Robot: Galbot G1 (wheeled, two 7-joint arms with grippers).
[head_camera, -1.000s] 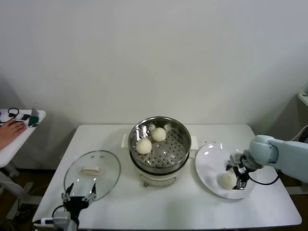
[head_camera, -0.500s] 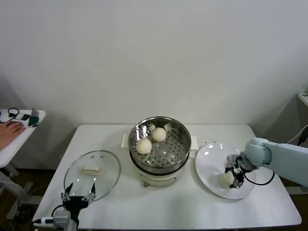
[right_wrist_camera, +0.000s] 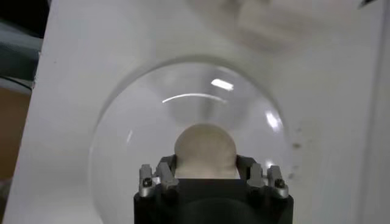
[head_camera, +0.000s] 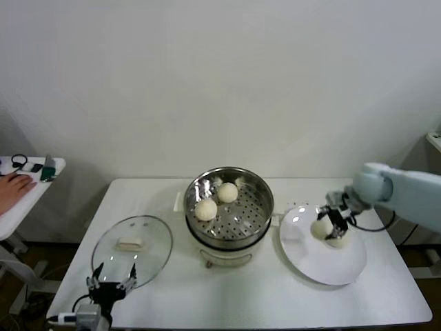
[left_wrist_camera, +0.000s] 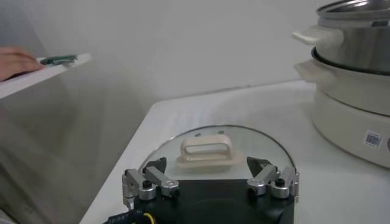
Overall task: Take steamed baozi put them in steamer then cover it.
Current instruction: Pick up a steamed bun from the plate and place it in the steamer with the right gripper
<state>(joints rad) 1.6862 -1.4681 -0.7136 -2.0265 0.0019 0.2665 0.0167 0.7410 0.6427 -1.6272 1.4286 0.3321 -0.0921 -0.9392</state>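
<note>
The steamer (head_camera: 256,215) stands mid-table with two baozi (head_camera: 206,209) on its perforated tray. My right gripper (head_camera: 331,225) is shut on a third baozi (head_camera: 320,229) and holds it above the white plate (head_camera: 324,265). In the right wrist view that baozi (right_wrist_camera: 205,146) sits between the fingers of the right gripper (right_wrist_camera: 205,163), over the plate (right_wrist_camera: 122,140). A fourth baozi is on the plate. The glass cover (head_camera: 155,249) lies flat to the left of the steamer. My left gripper (head_camera: 111,282) is open and empty at the cover's near edge. In the left wrist view the left gripper (left_wrist_camera: 210,178) faces the cover's handle (left_wrist_camera: 205,151).
A small side table at the far left holds a person's hand (head_camera: 15,185) and small items. The steamer's cream base (left_wrist_camera: 353,122) is at the edge of the left wrist view. The table's front edge runs just below my left gripper.
My right gripper has lifted the baozi off the plate and carried it up and slightly toward the steamer. The left arm has not moved.
</note>
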